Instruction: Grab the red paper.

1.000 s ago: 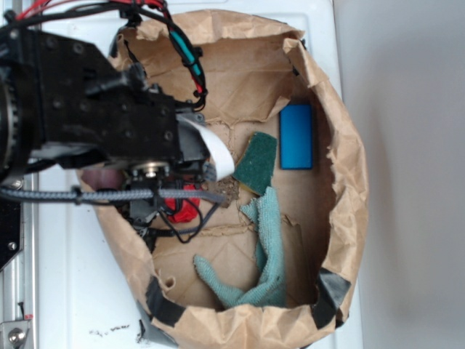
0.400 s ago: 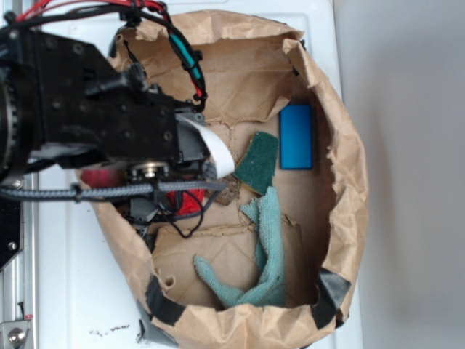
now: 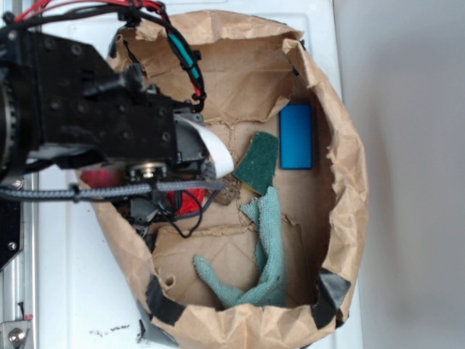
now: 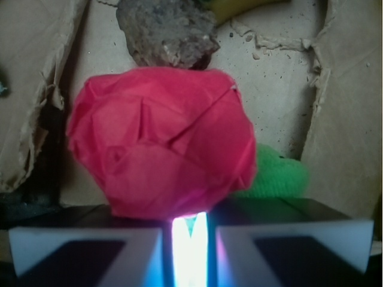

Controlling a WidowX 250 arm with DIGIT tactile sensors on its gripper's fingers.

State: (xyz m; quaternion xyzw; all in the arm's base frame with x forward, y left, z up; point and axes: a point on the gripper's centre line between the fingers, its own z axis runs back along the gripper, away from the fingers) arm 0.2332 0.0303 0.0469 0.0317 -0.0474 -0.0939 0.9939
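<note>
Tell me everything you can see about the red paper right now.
The red paper is a bright red wad, crumpled into a rounded ball with soft rose-like folds and creases, and looks thin and matte. In the wrist view it fills the centre, directly ahead of the end effector. A brown rock sits at its far edge, seemingly touching it, and a lime-green plush toy peeks out from behind one side. In the exterior view only a sliver shows under the arm, on the floor of the paper bag.

Random stuff sitting in the brown paper bag (image 3: pixel 349 182)

A blue block (image 3: pixel 296 136) lay by a dark green sponge (image 3: pixel 257 161), teal cloth (image 3: pixel 265 258) below them, a brown rock (image 4: pixel 167 33), and a green plush (image 4: pixel 278 176).
</note>
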